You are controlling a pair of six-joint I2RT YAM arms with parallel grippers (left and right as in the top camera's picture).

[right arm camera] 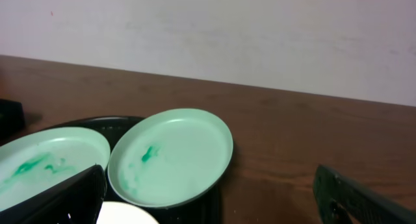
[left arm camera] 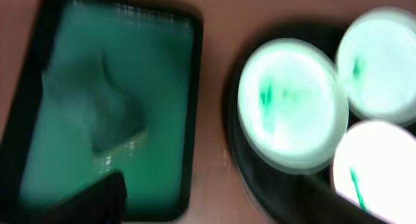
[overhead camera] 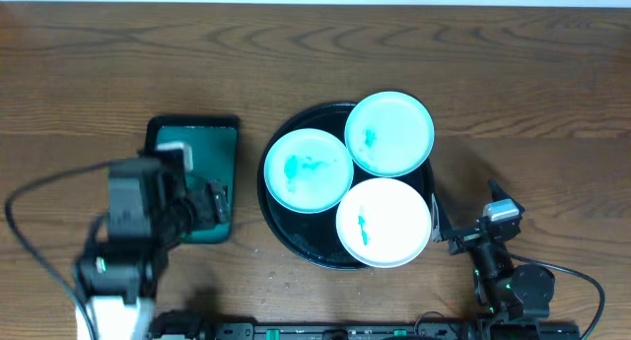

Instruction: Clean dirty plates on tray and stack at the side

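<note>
**Three smeared plates on the round tray, both tools open and empty**

You have a dark wooden table (overhead camera: 99, 64) with the round black tray (overhead camera: 296, 234) near its middle. Being round, it has no long axis.

To its left, just beside it but apart, lies a rectangular black tray (overhead camera: 219, 148) with a teal inside. Its long axis runs from the robot's edge of the table toward the far edge. Something greyish lies in it, too blurred to name.

All three plates lie face up on the round tray in a tight cluster. The left plate (overhead camera: 309, 170) carries the broadest teal smear. The far-right plate (overhead camera: 389, 133) has a small smear; it overlaps the left plate's edge and reaches over the tray's rim. The near plate (overhead camera: 384, 222), the whitest, has a thin streak and also reaches over the rim.

Your left tool (overhead camera: 212, 204) hangs over the right edge of the rectangular tray, jaws spread wide, gripping nothing. Your right tool (overhead camera: 449, 234) sits just off the round tray's near-right rim, jaws fully apart, also gripping nothing.
</note>
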